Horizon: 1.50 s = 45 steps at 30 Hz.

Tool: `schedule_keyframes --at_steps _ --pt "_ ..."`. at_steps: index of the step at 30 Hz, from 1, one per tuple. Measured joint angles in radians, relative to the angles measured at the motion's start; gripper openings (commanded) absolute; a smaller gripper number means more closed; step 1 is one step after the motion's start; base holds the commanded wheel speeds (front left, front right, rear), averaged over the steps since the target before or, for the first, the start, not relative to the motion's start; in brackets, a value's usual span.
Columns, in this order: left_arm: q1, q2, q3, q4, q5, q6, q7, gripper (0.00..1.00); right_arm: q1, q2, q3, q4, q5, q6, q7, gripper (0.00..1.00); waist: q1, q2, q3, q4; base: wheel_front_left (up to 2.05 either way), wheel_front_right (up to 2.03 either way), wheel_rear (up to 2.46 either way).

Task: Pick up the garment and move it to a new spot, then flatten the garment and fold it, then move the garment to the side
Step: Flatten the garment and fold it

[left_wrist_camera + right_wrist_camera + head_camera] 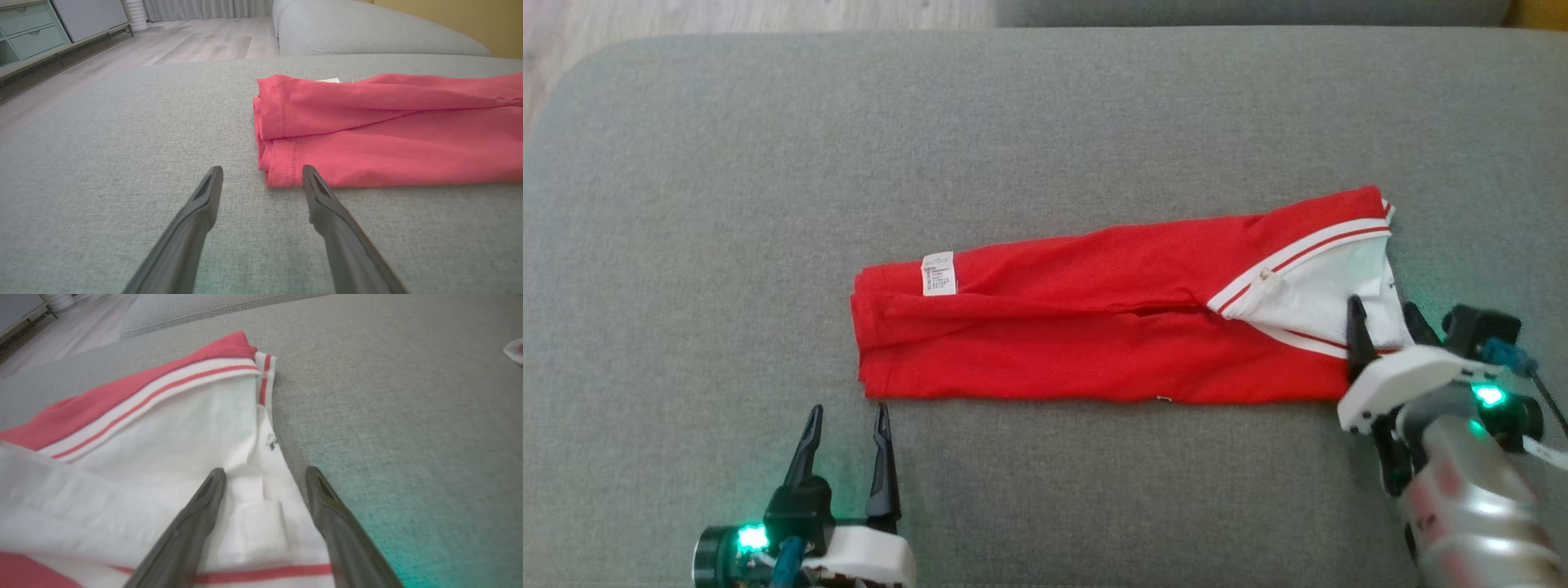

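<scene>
Garment folded on couch; left gripper and right gripper each splayed wide

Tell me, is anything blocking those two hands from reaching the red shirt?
Nothing visible. The left gripper, fingers apart, faces the garment across a strip of bare sofa cushion. The right gripper has its open fingers at the white collar end.

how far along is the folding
Partway: the garment lies flattened on the cushion, folded into a long strip. In hand: left gripper at the hem and right gripper over the white collar, jaws open, nothing held. Left: a likely crosswise fold, then moving it aside.
</scene>
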<state>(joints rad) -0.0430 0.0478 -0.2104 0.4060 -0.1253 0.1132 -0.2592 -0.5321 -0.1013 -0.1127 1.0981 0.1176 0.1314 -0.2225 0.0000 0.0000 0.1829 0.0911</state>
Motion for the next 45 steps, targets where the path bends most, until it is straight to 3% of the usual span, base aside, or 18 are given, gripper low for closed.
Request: schedule_keyframes --at_steps 4,5,6,7,13,17,22,25,32,37,44,45 --pt "-0.013 0.000 0.001 0.001 0.000 0.000 0.000 1.00 -0.032 0.000 0.074 0.023 0.088 0.000 0.007 1.00 0.0000 0.0000 0.010 0.002 0.00 0.00 0.00" --pt "-0.016 0.000 0.001 0.001 0.000 0.000 0.000 1.00 -0.033 0.000 0.091 0.023 0.116 0.000 0.012 0.73 0.0000 0.0000 0.011 0.000 0.00 0.00 0.00" --pt "-0.018 0.000 0.001 0.001 0.000 0.000 0.000 1.00 -0.035 0.000 0.112 0.022 0.142 0.000 0.015 0.05 0.0000 0.0000 0.011 -0.002 0.00 0.00 0.00" --pt "-0.018 0.000 0.000 0.001 0.000 -0.001 0.000 1.00 -0.035 0.000 0.131 0.021 0.162 0.000 0.016 0.00 0.0000 0.0000 0.011 -0.005 0.00 0.00 0.00" --pt "-0.018 0.000 -0.012 0.002 -0.016 -0.008 0.000 1.00 -0.031 -0.013 0.164 0.016 0.235 0.000 -0.009 0.00 0.0001 0.0000 -0.001 -0.026 0.00 0.00 0.00" --pt "-0.017 0.000 -0.017 0.004 -0.017 -0.009 0.000 1.00 -0.015 -0.064 0.161 -0.021 0.249 0.000 -0.018 0.00 0.0000 0.0000 -0.021 -0.041 0.00 0.00 0.00" --pt "-0.014 0.000 -0.033 0.013 -0.034 -0.016 0.000 1.00 0.013 -0.066 0.180 -0.223 0.281 0.000 -0.025 0.00 0.0000 0.0000 -0.042 -0.049 0.00 0.00 0.00" --pt "-0.014 0.000 -0.062 0.017 -0.035 -0.017 0.000 1.00 0.037 -0.030 0.274 -0.338 0.322 0.000 -0.026 0.00 0.0000 0.0000 -0.049 -0.032 0.00 0.00 0.00" --pt "-0.012 0.000 -0.123 0.030 -0.044 -0.027 0.000 1.00 0.096 0.015 0.525 -0.459 0.460 0.000 -0.024 0.00 0.0000 0.0000 -0.061 0.063 0.00 0.00 0.00" --pt "-0.010 0.000 -0.150 0.040 -0.044 -0.035 0.000 1.00 0.094 0.023 0.604 -0.459 0.512 0.000 -0.022 0.00 -0.0001 0.0000 -0.068 0.146 0.00 0.00 0.00" --pt "0.035 0.001 -0.174 0.048 -0.044 -0.042 0.000 1.00 0.084 0.026 0.689 -0.369 0.557 0.000 -0.013 0.00 0.0000 0.0000 -0.082 0.302 0.00 0.00 0.00" --pt "0.042 0.001 -0.175 0.050 -0.044 -0.042 0.000 1.00 0.080 0.027 0.698 -0.354 0.566 0.000 -0.013 0.16 -0.0001 0.0000 -0.084 0.321 0.00 0.00 0.00"
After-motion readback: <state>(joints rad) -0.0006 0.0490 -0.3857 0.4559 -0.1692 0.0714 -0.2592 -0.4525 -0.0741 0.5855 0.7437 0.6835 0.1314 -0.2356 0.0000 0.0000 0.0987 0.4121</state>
